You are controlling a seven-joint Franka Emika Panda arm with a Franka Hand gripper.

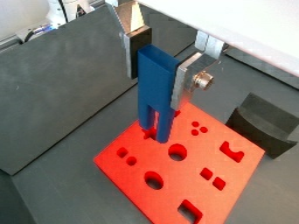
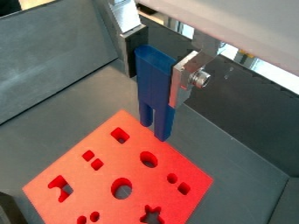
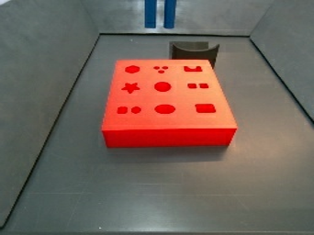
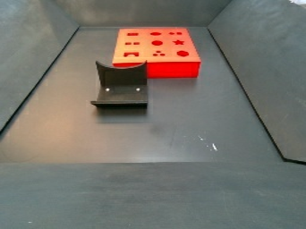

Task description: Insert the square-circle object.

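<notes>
My gripper (image 1: pixel 162 74) is shut on the bright-blue square-circle object (image 1: pixel 156 96), gripping its blocky top between the silver fingers. Its two thin legs point down. Both wrist views show it (image 2: pixel 153 92) hanging well above the red block with shaped holes (image 1: pixel 181 175), over the block's edge (image 2: pixel 122 149). In a side view only the two blue legs (image 3: pixel 160 11) show at the picture's upper edge, behind the red block (image 3: pixel 221 96). The gripper (image 2: pixel 156 70) is out of frame in both side views.
The dark fixture (image 4: pixel 120 88) stands on the grey floor beside the red block (image 4: pixel 156 63); it also shows in a side view (image 3: pixel 193 48) and a wrist view (image 1: pixel 263 122). Sloping grey walls (image 3: pixel 50 119) enclose the floor.
</notes>
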